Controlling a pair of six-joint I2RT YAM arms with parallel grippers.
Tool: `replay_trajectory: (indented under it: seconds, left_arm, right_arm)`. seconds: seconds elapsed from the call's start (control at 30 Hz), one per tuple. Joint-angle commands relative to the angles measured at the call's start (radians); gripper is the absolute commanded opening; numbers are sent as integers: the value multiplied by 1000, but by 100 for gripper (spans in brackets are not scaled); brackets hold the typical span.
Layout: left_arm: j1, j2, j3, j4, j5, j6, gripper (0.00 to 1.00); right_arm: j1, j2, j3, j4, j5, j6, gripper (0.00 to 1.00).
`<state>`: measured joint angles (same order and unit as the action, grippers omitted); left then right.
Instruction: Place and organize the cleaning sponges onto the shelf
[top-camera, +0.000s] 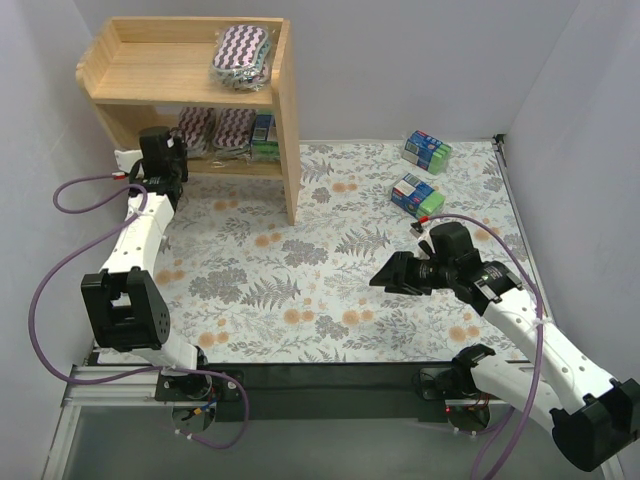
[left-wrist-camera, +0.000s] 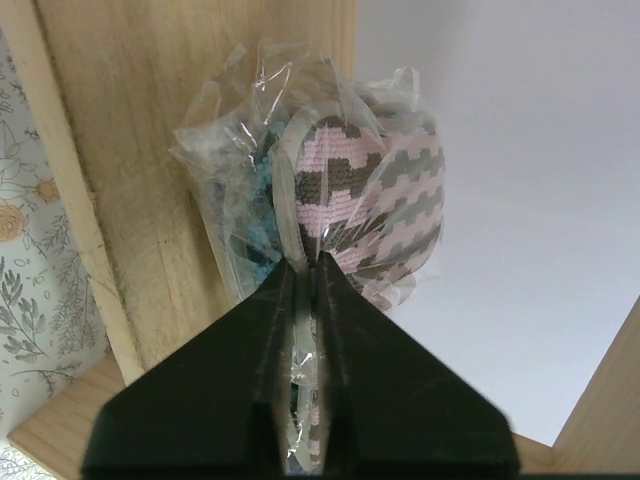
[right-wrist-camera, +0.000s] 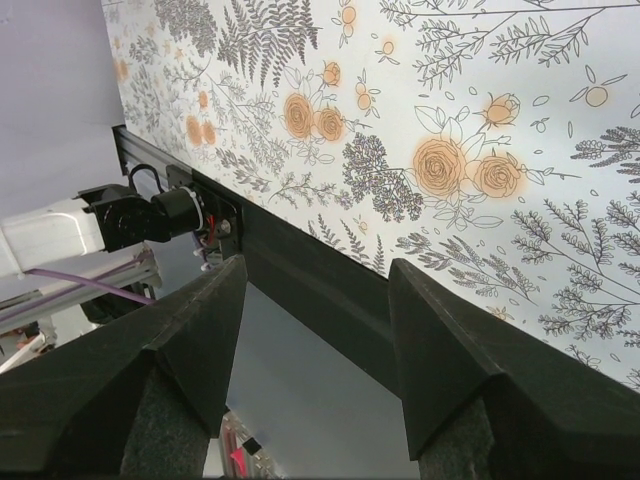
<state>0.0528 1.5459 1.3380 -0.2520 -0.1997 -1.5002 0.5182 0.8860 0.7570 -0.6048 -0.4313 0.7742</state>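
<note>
The left gripper (left-wrist-camera: 303, 265) is closed almost flat on the clear wrap (left-wrist-camera: 220, 130) of a zigzag pad (left-wrist-camera: 370, 190). Only a sliver shows between the jaws, so it seems to pinch film and perhaps the pad's rim. The pad lies flat inside the shelf (left-wrist-camera: 130, 150), close to its wooden wall (something teal shows behind it, which I cannot identify).

From above, that gripper sits at the left end of the shelf's lower tier. Two pads (top-camera: 195, 127) (top-camera: 235, 127) lie there side by side, with a blue-green pack (top-camera: 264, 135) just right of them. A third pad (top-camera: 243, 52) lies flat on the shelf's top tier, toward its right rim. Two more packs (top-camera: 427, 150) (top-camera: 417, 195) lie on the cloth (top-camera: 300, 300) well right of the shelf, near each other.

The right gripper (right-wrist-camera: 315, 290) hangs wide open over the cloth, holding nothing, well apart from the shelf.

The pads look light and soft and their wrap loose and slick. A hold on film alone would likely let a pad swing or slip, so a grip across its narrow width seems surer. The packs look firmer and blockier — squeezing their short sides should serve.
</note>
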Motion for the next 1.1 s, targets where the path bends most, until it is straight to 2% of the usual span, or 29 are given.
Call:
replay_trajectory:
  seconds: [0.0, 0.07, 0.17, 0.2, 0.43, 0.5, 0.57, 0.63, 0.67, 0.87, 1.03, 1.07]
  left_arm:
    - [-14, -24, 47, -36, -61, 14, 7]
    - [-19, -30, 49, -35, -61, 20, 17]
    - [-22, -33, 49, -38, -34, 44, 27]
    - [-21, -36, 46, -35, -27, 47, 35]
    - [-22, -95, 18, -21, 59, 93, 55]
    - [-22, -131, -8, -20, 80, 106, 59]
    - [-24, -200, -28, -21, 89, 127, 72]
    - [-22, -294, -75, -24, 103, 156, 78]
    - [-22, -325, -91, -26, 111, 170, 87]
    - [-22, -544, -180, -162, 243, 274, 88]
    - [-22, -679, -259, -271, 333, 356, 87]
    - [-22, -694, -292, -274, 392, 379, 87]
  right_arm:
    - [-17, 7, 30, -12, -33, -35, 53]
    - [-23, 8, 31, -12, -34, -41, 54]
    - [-35, 16, 42, -12, -35, -49, 58]
    - [-43, 25, 48, -12, -32, -53, 59]
    - [-110, 97, 128, -7, 11, -87, 72]
    - [-156, 136, 146, -7, 22, -96, 74]
    - [-220, 171, 160, -9, 37, -108, 76]
    - [-273, 194, 183, -4, 78, -121, 77]
    - [-331, 224, 195, -4, 89, -127, 78]
    - [-497, 399, 312, 51, 170, -136, 78]
    - [-543, 562, 433, 79, 207, -170, 78]
    - [-558, 615, 467, 79, 207, -173, 79]
